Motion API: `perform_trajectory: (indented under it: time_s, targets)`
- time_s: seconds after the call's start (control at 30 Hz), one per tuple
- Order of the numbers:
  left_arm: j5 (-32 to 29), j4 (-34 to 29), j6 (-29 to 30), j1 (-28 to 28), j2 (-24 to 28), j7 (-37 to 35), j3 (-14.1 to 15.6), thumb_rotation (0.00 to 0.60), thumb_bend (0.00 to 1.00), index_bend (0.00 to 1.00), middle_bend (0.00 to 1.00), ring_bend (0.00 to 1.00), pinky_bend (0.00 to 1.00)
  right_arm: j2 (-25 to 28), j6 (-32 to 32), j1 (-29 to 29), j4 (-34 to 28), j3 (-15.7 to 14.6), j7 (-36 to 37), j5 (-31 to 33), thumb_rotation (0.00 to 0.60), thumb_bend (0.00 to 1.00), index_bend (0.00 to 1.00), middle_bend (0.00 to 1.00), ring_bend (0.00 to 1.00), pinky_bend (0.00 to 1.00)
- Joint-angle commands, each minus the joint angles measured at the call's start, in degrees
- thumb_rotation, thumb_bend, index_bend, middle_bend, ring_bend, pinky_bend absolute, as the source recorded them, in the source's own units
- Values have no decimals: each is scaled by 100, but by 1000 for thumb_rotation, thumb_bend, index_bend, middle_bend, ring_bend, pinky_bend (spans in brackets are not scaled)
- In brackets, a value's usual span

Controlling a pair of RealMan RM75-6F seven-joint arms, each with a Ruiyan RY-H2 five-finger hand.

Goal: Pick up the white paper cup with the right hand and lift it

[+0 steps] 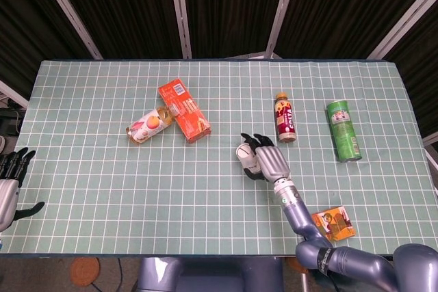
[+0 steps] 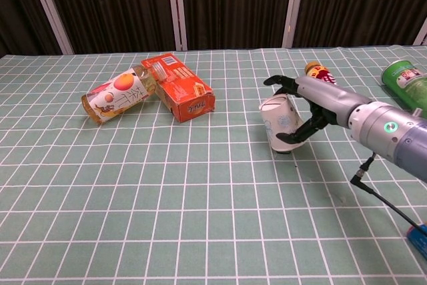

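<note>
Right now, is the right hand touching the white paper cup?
Touching. The chest view shows the right hand wrapped around the white paper cup, fingers over its top and thumb against its side.

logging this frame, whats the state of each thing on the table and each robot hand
white paper cup: held in the right robot hand, tilted
left robot hand: off the table's left edge, holding nothing
orange box: lying flat
juice bottle: on its side, touching the box
brown bottle: lying down, capped
green can: lying down
small orange pack: flat near the front edge

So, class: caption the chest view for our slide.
Right hand grips the white paper cup above the green gridded table.
</note>
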Motion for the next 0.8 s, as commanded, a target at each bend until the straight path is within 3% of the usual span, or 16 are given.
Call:
perform_trajectory:
  time_s: [0.03, 0.37, 0.63, 0.8]
  targets:
    - [11, -5, 10, 4, 2, 6, 4, 600, 0, 0, 0, 0, 0, 76, -3, -45, -89, -71, 11, -28, 600, 233, 61, 177, 61, 92]
    - [77, -42, 62, 27, 27, -19, 25, 600, 0, 0, 0, 0, 0, 565, 352, -248, -720, -244, 105, -463, 600, 167, 0, 12, 0, 0]
    - [181, -45, 195, 71, 43, -56, 23, 600, 0, 0, 0, 0, 0, 1651, 965, -616, -1562, -482, 156, -1252, 600, 47, 0, 0, 0, 0]
    - [266, -33, 299, 102, 27, -43, 22, 600, 0, 0, 0, 0, 0, 2176, 1449, -888, -1586, -640, 118, -1701, 600, 0, 0, 0, 0, 0]
